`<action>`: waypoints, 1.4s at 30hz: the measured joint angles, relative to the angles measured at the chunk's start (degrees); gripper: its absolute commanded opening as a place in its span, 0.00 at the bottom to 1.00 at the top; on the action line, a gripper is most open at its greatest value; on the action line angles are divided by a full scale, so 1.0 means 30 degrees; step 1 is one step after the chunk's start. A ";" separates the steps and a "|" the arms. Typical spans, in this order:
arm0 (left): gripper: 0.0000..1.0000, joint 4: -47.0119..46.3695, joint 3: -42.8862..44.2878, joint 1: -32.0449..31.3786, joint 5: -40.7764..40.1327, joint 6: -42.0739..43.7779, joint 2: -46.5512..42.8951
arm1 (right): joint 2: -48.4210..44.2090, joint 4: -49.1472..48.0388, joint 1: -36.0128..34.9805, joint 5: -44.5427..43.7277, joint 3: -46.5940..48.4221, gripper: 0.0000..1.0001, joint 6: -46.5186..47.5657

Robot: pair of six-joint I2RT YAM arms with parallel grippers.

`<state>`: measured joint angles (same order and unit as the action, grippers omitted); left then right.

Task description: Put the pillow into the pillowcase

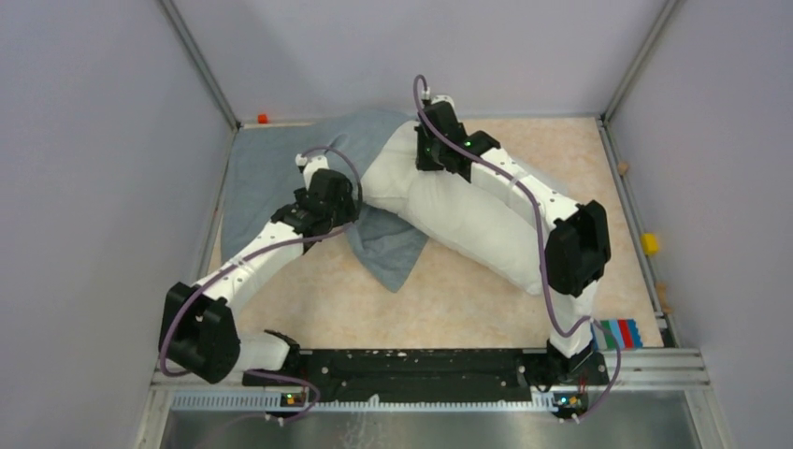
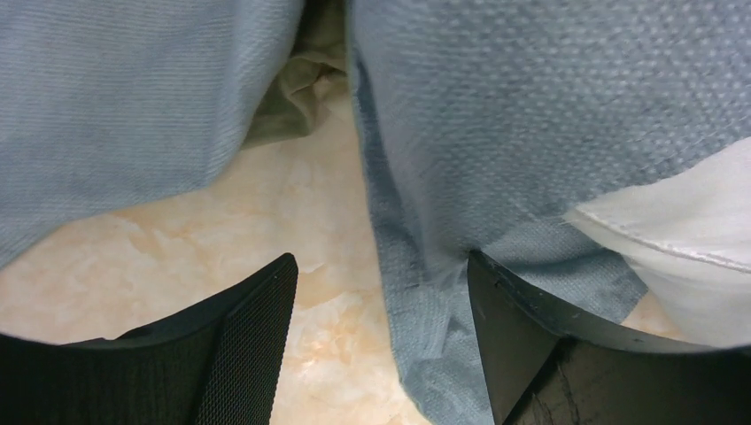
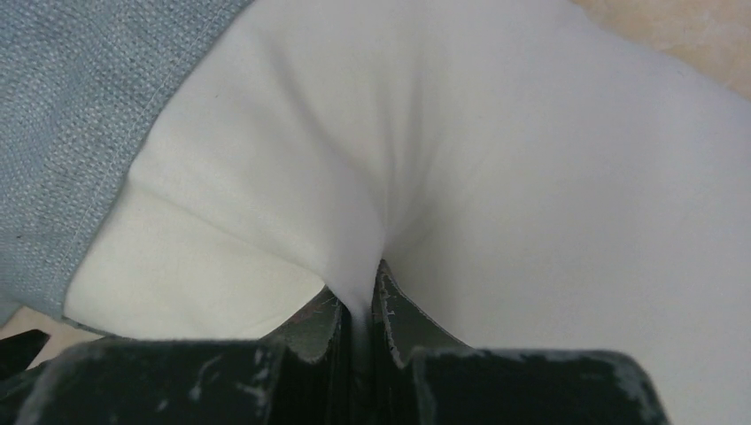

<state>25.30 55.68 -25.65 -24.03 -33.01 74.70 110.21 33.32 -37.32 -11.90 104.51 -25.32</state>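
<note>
Large plump white rectangular pillow (image 1: 468, 224) of soft fabric, lying slantwise on the beige marbled tabletop (image 1: 327, 299), one end toward the back wall, the other toward the right arm's base. Thin wrinkled grey-blue cloth pillowcase (image 1: 266, 164) spread to the left of the pillow, touching it, one edge drawn over the pillow's far-left end, a pointed corner sticking out on the pillow's near-left side. Most of the pillow outside the pillowcase.

Right claw (image 1: 432, 157) down on the pillow's far end. In the right wrist view, right claw (image 3: 359, 297) with black fingers pressed together, pinching a raised fold of the pillow (image 3: 549, 177). White fabric puckered into a deep crease running up from the pinch. Hem of the pillowcase (image 3: 62, 115) lapping over the pillow at upper left.

Left claw (image 1: 348, 208) just left of the pillow, low over the pillowcase. In the left wrist view, left claw (image 2: 381, 274) spread wide, gripping nothing. A folded hem of the pillowcase (image 2: 531, 115) hanging between the two black fingers and reaching the right-hand one. White corner of the pillow (image 2: 682, 239) poking out from under the cloth at right. Bare tabletop (image 2: 177, 239) in the gap beside it.

Small yellow block (image 1: 649, 244) at the tabletop's edge, right of the pillow, apart from it.
</note>
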 measured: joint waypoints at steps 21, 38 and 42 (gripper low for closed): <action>0.00 0.0350 0.7402 -0.5049 0.6921 0.2076 0.3504 | -0.2477 -0.0495 0.0204 -0.2543 -0.2011 0.00 -0.1457; 0.51 -0.0612 0.1166 -0.5734 1.2203 -0.0838 -0.0554 | -0.6360 -1.0389 -0.2186 -0.1785 -1.4054 0.00 -0.5603; 0.70 0.0204 0.2302 -0.5734 1.1285 -0.0648 -0.1348 | -0.7468 -1.1023 -0.2688 -0.0874 -1.5358 0.42 -0.5544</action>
<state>25.91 62.59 -42.85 9.82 -34.96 70.65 87.81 0.25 -45.39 -14.52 58.43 -41.95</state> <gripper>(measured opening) 0.583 0.124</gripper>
